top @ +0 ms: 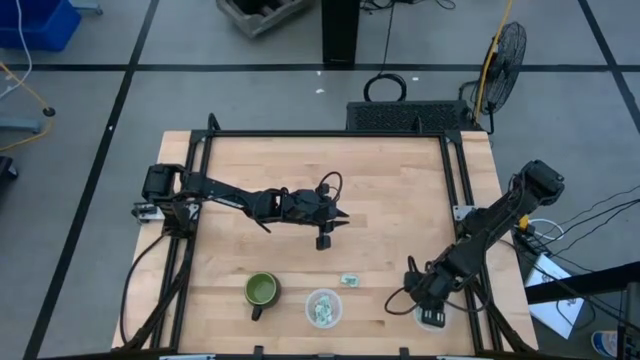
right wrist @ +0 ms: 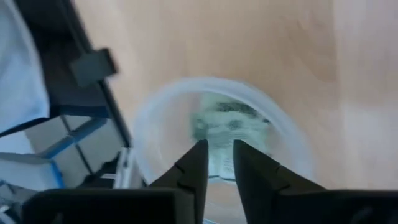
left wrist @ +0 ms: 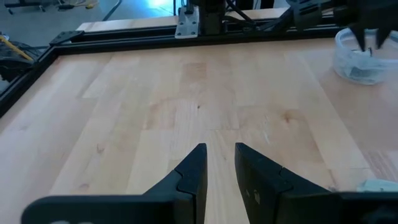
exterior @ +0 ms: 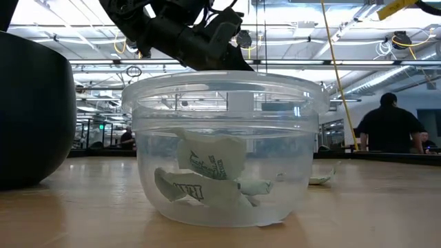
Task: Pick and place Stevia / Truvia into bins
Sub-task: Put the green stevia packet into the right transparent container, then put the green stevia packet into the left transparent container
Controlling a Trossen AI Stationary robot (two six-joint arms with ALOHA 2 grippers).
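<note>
A clear cup (top: 323, 308) near the front edge holds several pale green and white packets (exterior: 207, 172). One packet (top: 349, 279) lies flat on the wood beside it and shows in the left wrist view (left wrist: 379, 185). A second clear cup (right wrist: 161, 112) stands at the front right, under my right gripper (top: 430, 316), which is part open above a packet (right wrist: 230, 124) inside the cup's rim. My left gripper (top: 323, 241) hangs over the table's middle, part open and empty (left wrist: 219, 154). My right gripper holds its two fingers (right wrist: 198, 163) apart above the packet. They point down from above into the clear cup. The packet shows beyond the fingertips, within the cup's rim. Whether it rests on the cup's floor cannot be told.
A dark green mug (top: 261, 291) stands left of the middle cup. Black rails (top: 185, 230) run along the table's left and right sides. Bare wood lies ahead of the left gripper (left wrist: 205, 87). A person (exterior: 389, 124) stands in the room beyond the table.
</note>
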